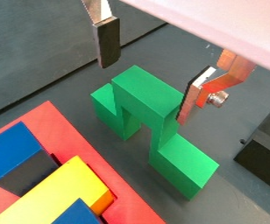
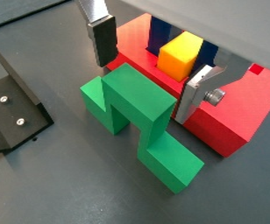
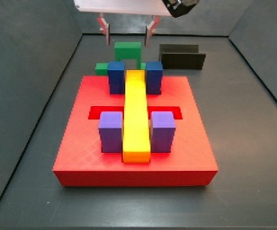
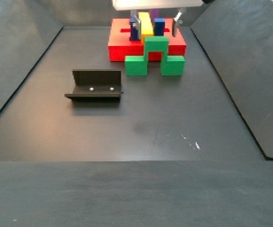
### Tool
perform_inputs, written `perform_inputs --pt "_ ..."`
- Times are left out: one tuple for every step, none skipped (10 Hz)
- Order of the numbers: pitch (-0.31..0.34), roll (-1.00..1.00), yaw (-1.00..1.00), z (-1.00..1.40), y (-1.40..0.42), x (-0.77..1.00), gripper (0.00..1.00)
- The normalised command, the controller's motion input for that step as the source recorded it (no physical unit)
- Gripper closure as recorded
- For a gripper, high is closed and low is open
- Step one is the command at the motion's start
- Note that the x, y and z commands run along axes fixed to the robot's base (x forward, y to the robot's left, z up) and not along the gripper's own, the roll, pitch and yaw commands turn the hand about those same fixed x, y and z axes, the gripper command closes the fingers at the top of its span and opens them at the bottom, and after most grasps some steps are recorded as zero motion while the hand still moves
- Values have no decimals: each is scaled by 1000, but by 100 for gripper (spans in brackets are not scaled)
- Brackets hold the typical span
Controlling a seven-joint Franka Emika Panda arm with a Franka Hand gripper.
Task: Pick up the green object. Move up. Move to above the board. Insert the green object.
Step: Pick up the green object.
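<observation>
The green object (image 1: pixel 144 101) is a bridge-shaped piece with a raised central cube and two lower side cubes. It stands on the dark floor right beside the board (image 2: pixel 237 114), as both side views show (image 3: pixel 127 52) (image 4: pixel 154 55). The gripper (image 1: pixel 147 87) is open and low over it. Its two silver fingers stand on either side of the raised cube, each with a gap to it (image 2: pixel 145 87). The board (image 3: pixel 81 144) is a thick red slab bearing a long yellow bar (image 3: pixel 135 112) with blue and purple blocks.
The dark L-shaped fixture (image 2: pixel 11 109) (image 4: pixel 94 86) stands on the floor close to the green object, on the side away from the board. Dark walls (image 3: pixel 39 81) enclose the floor on both sides.
</observation>
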Motion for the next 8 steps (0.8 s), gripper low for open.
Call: perform_inputs --pt "-4 0 60 -109 57 0 0" --pt "-4 0 51 -120 46 -14 0" --pt "-3 0 26 -131 31 0 0" --pt "0 0 0 -157 -71 97 0" --pt "0 0 0 -191 -17 89 0" --pt "0 0 0 -194 0 43 0" --pt "0 0 0 -211 0 31 0" --pt "0 0 0 -237 0 0 0"
